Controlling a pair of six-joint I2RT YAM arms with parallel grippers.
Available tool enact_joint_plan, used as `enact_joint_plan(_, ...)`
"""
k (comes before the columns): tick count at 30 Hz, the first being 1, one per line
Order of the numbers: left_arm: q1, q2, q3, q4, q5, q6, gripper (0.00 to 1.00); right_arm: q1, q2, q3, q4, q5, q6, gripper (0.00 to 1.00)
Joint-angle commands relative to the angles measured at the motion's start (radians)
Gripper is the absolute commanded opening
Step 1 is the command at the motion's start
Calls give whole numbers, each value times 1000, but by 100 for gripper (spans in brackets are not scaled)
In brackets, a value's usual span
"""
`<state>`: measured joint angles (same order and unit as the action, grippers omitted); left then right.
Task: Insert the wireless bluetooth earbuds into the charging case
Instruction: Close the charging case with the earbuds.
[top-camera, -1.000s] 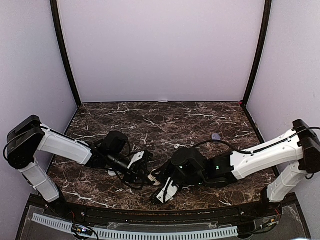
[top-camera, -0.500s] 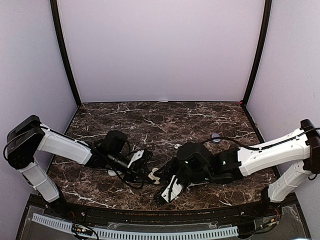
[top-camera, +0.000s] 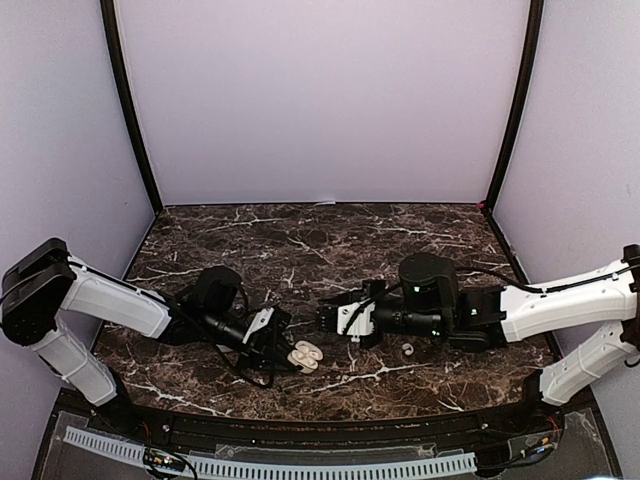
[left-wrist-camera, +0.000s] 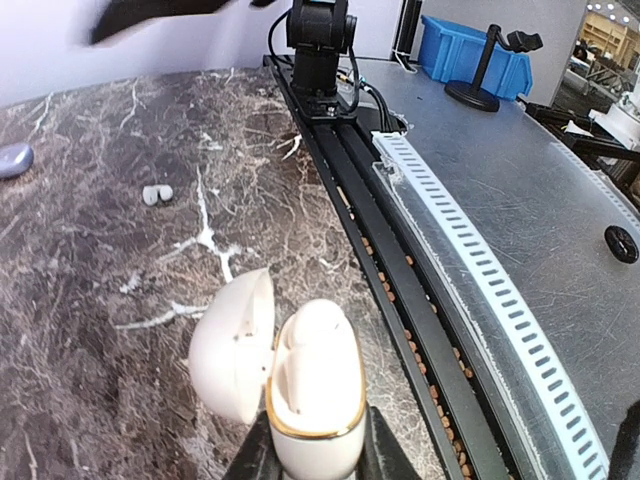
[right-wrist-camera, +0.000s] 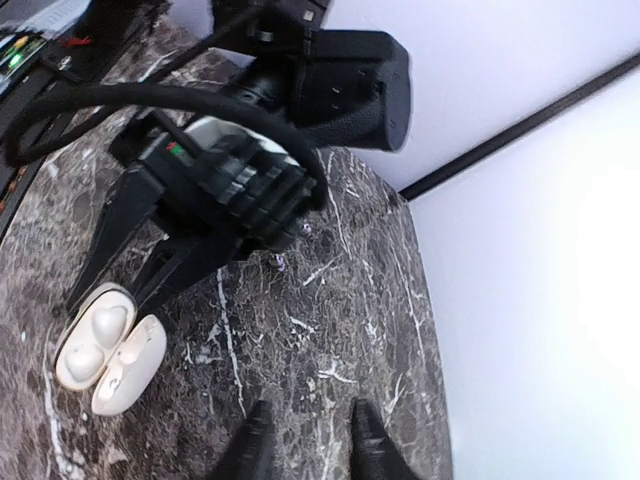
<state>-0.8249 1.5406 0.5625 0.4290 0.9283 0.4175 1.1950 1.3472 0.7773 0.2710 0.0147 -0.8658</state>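
The small pale plastic earbuds (left-wrist-camera: 157, 193) lie loose on the dark marble table (left-wrist-camera: 80, 300), apart from the open white pebble-shaped charging case (left-wrist-camera: 315, 385) clamped in your left gripper (left-wrist-camera: 315, 455). Your right gripper (right-wrist-camera: 310, 440) hangs parted and empty. Lower it squarely over one bud and hold the case level.

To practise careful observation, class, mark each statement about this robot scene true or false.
1. The white pebble-shaped plastic charging case has its lid open. True.
2. The left gripper grips that case. True.
3. Small pale earbuds lie loose on the table top. True.
4. The right gripper is clamped on the case. False: it is apart from it, jaws open and empty.
5. The table top is plain white. False: it is dark brown marble with white veins.
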Motion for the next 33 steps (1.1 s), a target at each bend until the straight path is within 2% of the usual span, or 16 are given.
enact_joint_plan(1,-5,-50,-8,27,25,64,10,-22,52,-1,125,143,358,0)
enact_joint_plan(4,-5,-59,0,29,24,69,10,-37,119,67,32,173,513,0)
enact_joint_plan(7,-5,-59,7,35,25,69,10,-49,177,124,-48,120,563,0)
enact_joint_plan(13,-6,-65,4,42,21,68,10,-79,204,116,-26,-46,635,0)
enact_joint_plan(24,-6,-75,-8,67,12,55,10,-101,244,196,-179,-460,598,0)
enact_joint_plan(28,-6,-61,3,56,-2,35,10,-112,232,192,-161,-576,602,0)
enact_joint_plan(33,-7,-54,-6,74,-20,6,10,-168,168,121,-60,-625,665,0)
